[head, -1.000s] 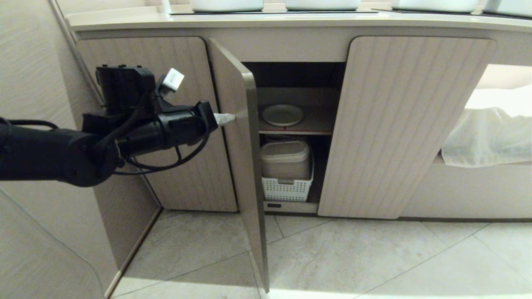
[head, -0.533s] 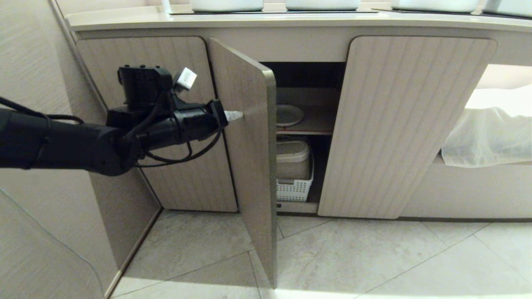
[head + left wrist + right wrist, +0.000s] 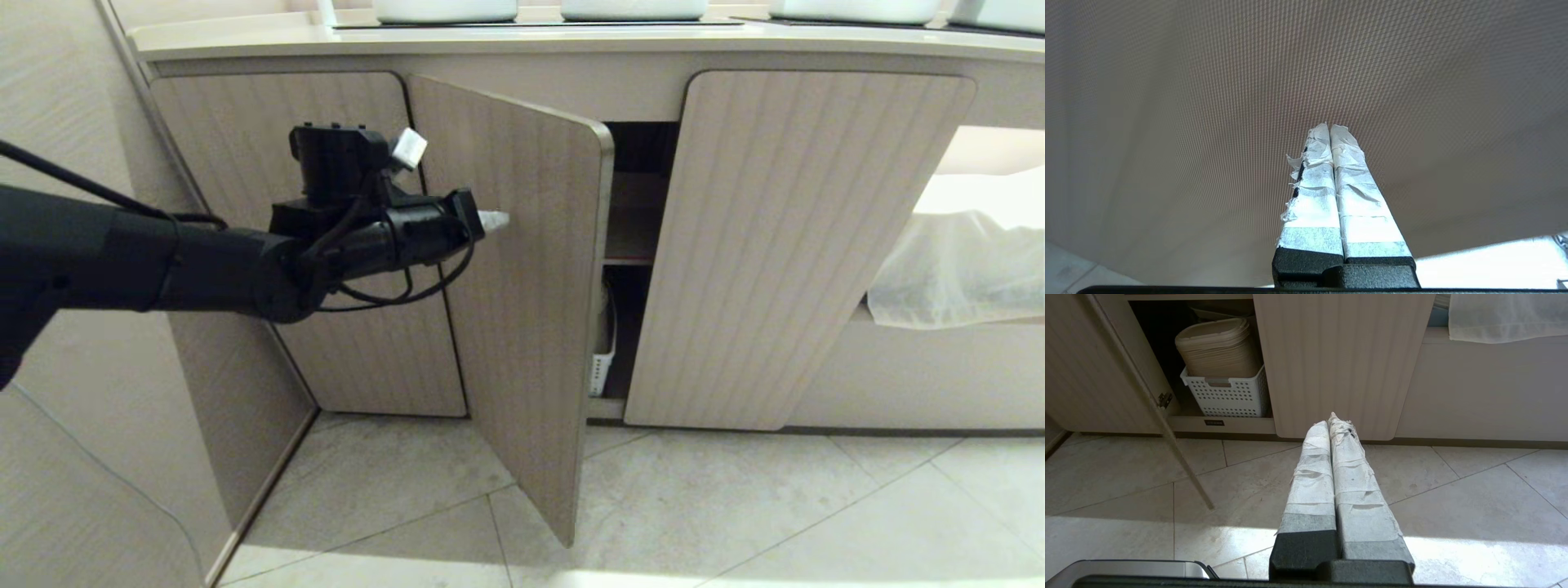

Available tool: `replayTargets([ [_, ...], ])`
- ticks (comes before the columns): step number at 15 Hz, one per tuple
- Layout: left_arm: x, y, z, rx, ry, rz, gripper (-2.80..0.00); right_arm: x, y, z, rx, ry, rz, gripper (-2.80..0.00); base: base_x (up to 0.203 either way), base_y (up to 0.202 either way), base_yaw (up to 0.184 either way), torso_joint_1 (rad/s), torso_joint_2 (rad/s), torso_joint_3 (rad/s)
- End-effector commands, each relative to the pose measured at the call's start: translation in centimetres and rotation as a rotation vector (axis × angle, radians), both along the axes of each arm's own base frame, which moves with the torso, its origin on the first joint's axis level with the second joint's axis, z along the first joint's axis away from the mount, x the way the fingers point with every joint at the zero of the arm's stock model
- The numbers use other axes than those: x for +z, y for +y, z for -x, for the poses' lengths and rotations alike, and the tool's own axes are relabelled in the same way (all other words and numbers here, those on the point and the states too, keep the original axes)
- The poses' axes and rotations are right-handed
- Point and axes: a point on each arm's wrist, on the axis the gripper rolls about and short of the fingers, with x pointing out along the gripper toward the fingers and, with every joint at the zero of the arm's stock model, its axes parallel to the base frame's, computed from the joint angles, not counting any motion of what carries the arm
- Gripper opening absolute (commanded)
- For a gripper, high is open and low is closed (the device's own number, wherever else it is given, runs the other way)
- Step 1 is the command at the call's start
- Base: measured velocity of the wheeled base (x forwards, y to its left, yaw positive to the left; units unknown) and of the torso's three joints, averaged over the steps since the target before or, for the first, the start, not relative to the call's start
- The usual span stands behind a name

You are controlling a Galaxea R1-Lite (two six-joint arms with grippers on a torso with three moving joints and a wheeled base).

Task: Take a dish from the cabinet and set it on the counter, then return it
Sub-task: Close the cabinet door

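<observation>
We press our left hand (image 3: 496,220), its taped fingers (image 3: 1331,171) closed together and empty, against the outer face of the cabinet door (image 3: 522,269), which stands partly open. The dish is hidden behind that door, to the hand's right in the cabinet (image 3: 637,245). Our right hand (image 3: 1334,420), also closed, hangs low above the floor (image 3: 1453,490).

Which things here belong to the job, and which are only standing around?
Belong to the job:
- cabinet door
- left gripper, shut, tips against the door
- counter

Only standing around:
- white basket
- white cloth
- right gripper, shut, idle
</observation>
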Motion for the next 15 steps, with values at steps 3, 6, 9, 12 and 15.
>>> replayTargets([
  [3, 0.0, -1.3, -1.7, -0.012, -0.008, 0.006, -2.8, 0.0, 0.0, 0.0, 0.0, -0.001, 0.0, -2.8, 0.0, 0.0, 0.0, 0.0, 0.0, 0.0],
  [6, 0.1, -1.8, -2.9, -0.016, -0.028, -0.019, -2.8, 0.0, 0.0, 0.0, 0.0, 0.002, 0.0, -2.8, 0.0, 0.0, 0.0, 0.0, 0.0, 0.0],
  [9, 0.5, -2.3, -3.9, -0.02, -0.034, -0.023, -2.8, 0.0, 0.0, 0.0, 0.0, 0.0, 0.0, -2.8, 0.0, 0.0, 0.0, 0.0, 0.0, 0.0],
  [12, 1.0, -3.1, -4.3, -0.031, -0.046, -0.02, -2.8, 0.0, 0.0, 0.0, 0.0, 0.001, 0.0, -2.8, 0.0, 0.0, 0.0, 0.0, 0.0, 0.0],
  [15, 1.2, -4.0, -4.8, -0.031, -0.067, -0.024, -2.8, 0.0, 0.0, 0.0, 0.0, 0.001, 0.0, -2.8, 0.0, 0.0, 0.0, 0.0, 0.0, 0.0],
])
